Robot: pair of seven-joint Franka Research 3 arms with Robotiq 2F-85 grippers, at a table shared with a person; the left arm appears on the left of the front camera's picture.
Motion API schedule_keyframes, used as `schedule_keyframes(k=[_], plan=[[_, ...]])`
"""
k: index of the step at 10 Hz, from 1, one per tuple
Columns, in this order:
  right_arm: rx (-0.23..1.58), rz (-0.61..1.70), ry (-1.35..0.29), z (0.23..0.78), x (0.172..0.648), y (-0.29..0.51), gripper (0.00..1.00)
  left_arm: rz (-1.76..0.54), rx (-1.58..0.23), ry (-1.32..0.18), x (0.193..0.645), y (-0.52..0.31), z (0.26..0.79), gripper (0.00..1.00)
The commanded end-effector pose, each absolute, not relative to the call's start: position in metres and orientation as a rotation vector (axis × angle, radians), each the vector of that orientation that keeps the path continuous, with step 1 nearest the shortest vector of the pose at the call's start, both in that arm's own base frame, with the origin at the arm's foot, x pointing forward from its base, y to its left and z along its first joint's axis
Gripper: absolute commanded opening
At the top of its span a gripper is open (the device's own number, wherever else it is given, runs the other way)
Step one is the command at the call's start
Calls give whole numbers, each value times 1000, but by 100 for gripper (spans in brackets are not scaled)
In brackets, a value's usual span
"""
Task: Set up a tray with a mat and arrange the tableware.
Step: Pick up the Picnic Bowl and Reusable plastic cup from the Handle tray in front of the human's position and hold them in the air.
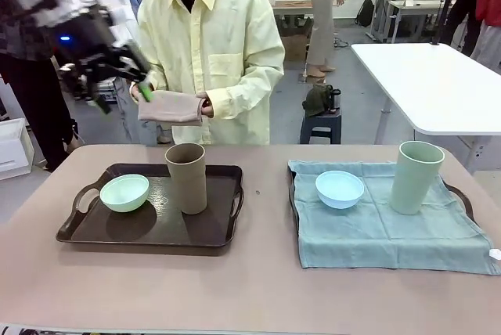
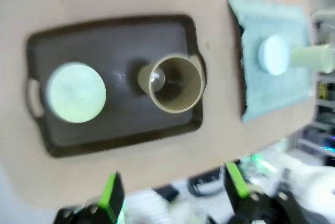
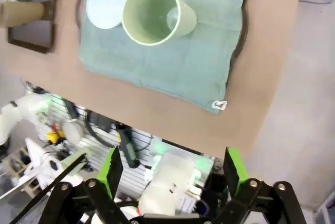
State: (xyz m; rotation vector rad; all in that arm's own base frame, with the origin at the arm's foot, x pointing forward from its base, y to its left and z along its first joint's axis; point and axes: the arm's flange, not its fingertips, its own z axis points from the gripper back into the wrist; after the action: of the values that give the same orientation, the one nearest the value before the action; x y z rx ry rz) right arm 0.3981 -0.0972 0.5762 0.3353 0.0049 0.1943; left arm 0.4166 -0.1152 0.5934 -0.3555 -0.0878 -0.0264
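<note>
Left jaws wide, well above brown tumbler (image 2: pixel 175 82)

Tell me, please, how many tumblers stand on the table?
2. The brown tumbler stands on the bare dark tray at the robot's left, beside the mint green bowl. The pale green tumbler stands on the blue-green mat at its right. None seems hidden.

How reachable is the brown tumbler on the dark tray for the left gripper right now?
Probably yes: the left gripper hangs open above the table, the brown tumbler stands upright with nothing over it, and the mint bowl sits apart from it.
</note>
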Motion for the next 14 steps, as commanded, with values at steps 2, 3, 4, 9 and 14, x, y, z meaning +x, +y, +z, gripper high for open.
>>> schedule_keyframes(k=[2,3,4,9,14], plan=[[756,260,-28,570,389,-151,100,53,-551,-193,385,-50,588,100],[877,280,-56,568,388,-167,100,71,-616,-236,378,-29,586,100],[988,291,-53,564,383,-175,100,110,-672,-244,360,-5,582,100],[1038,298,-52,549,375,-184,100,180,-723,-216,353,22,574,100],[1037,162,-21,539,385,-177,100,107,-756,-139,367,14,566,100]])
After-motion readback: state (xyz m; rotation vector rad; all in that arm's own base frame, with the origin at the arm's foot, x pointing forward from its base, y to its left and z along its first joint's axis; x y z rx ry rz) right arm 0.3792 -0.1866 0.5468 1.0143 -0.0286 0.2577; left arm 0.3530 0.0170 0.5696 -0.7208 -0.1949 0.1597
